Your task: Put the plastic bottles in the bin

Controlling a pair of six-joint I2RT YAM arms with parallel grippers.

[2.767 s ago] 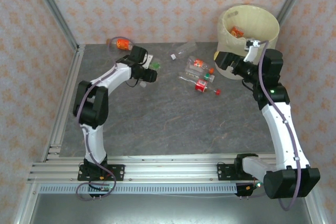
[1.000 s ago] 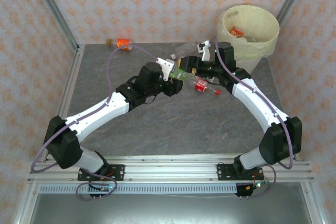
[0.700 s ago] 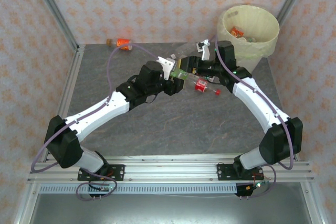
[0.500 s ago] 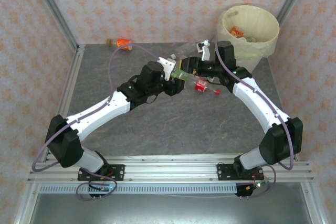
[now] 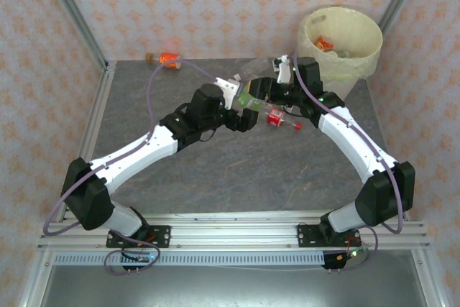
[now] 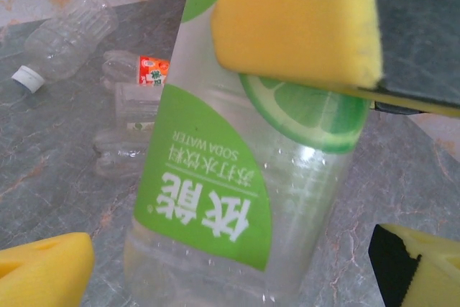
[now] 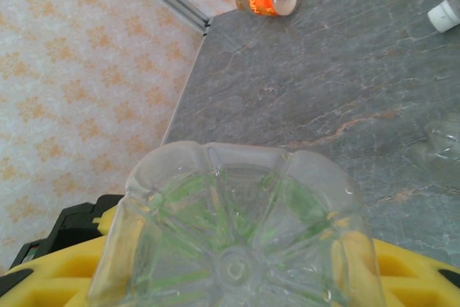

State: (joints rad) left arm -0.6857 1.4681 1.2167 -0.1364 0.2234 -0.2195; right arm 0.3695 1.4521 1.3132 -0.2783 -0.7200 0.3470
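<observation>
Logging clutter first: lying on the grey table (image 5: 215,170) just beside the grippers, on the near side, a red-label bottle (image 5: 274,118). Showing behind the green bottle (image 6: 215,199) in the left wrist view, a crushed bottle (image 6: 136,106) with an orange-red patch and a clear white-capped bottle (image 6: 68,37). Failing to tell whether that crushed bottle and the red-label bottle are one and the same. Sitting alone against the far wall, an orange bottle (image 5: 167,57). Standing in the far right corner, well apart from the green bottle, the bin (image 5: 359,70), with orange-labelled bits inside. Blocking the line between bottle and bin: the right arm's own wrist. Pinching the green bottle mid-table with the right gripper (image 5: 259,93), one yellow pad (image 6: 295,23) pressing on the lime picture. Holding the left gripper (image 5: 243,111) wide, pads (image 6: 43,267) flanking the bottle without touching. Losing neck and cap: cut off at the frame edge in the left wrist view, hidden behind the base in the right wrist view. Pointing the ribbed base straight at the right wrist camera, long axis running away from that lens toward the far left corner; showing label text upside down to the left wrist camera.
</observation>
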